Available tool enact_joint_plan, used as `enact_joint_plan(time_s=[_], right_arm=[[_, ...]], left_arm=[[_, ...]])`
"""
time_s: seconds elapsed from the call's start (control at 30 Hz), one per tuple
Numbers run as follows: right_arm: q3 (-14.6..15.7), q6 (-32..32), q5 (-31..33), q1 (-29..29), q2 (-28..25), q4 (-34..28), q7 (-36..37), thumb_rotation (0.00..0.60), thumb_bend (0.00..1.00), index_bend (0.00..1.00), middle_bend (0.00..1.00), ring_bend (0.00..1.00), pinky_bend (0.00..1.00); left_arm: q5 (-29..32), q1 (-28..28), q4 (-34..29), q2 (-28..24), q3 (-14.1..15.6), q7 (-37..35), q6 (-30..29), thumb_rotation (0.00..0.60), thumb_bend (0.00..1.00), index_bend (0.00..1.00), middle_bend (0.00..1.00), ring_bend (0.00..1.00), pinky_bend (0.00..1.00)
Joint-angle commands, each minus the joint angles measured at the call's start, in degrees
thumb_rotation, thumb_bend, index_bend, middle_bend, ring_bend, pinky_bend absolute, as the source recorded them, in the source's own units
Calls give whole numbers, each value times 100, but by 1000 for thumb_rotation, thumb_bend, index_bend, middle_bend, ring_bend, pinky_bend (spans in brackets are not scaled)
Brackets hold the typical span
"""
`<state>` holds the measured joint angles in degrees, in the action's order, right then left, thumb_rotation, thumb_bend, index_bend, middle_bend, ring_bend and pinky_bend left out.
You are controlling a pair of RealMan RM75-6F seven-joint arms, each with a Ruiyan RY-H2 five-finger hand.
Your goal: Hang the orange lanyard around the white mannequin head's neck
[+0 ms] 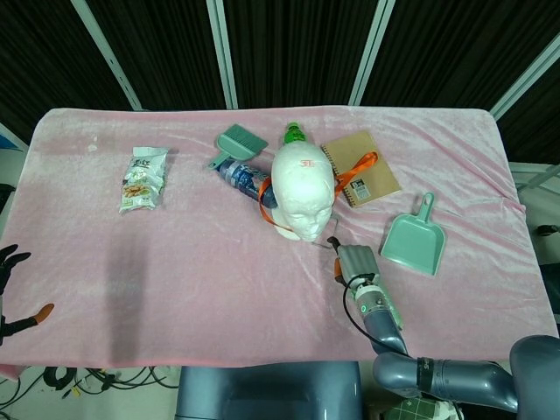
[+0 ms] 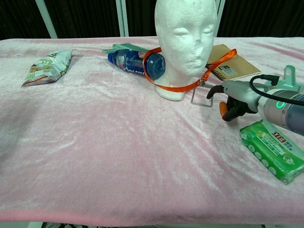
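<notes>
The white mannequin head (image 1: 302,191) (image 2: 186,42) stands upright at the table's middle. The orange lanyard (image 1: 262,198) (image 2: 174,88) runs across the front of its neck base. One side rises past the blue bottle, and the other trails over the brown notebook. Its clear badge holder (image 2: 202,97) (image 1: 327,236) lies flat in front of the neck. My right hand (image 1: 354,262) (image 2: 232,99) hovers just right of the badge holder, fingers partly curled and apart, holding nothing. My left hand (image 1: 10,289) shows at the left edge off the table, fingers spread and empty.
A blue bottle (image 2: 135,61) and a teal brush (image 1: 239,143) lie left of and behind the head. The notebook (image 1: 361,168) and a teal dustpan (image 1: 415,241) sit to its right. A green wipes pack (image 2: 271,150) lies near my right forearm, and a snack bag (image 1: 143,178) at far left.
</notes>
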<state>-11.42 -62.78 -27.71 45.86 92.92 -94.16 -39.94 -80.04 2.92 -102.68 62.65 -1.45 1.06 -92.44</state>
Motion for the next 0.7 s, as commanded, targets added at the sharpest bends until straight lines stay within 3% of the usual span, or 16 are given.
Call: enact_joint_plan(time_s=[0.03,0.7], right_arm=[[17,17,32,28,52,45,-25,600,829,216,982,1000,900],[81,-2,56,41,161,181,12,600,830,283,983,1000,900]], left_arm=[[14,-11,-5,5,-21,3,11,600,96,217,121,0,0],[15,-58,3,27,-120,10,111,600,96,217,118,0,0]])
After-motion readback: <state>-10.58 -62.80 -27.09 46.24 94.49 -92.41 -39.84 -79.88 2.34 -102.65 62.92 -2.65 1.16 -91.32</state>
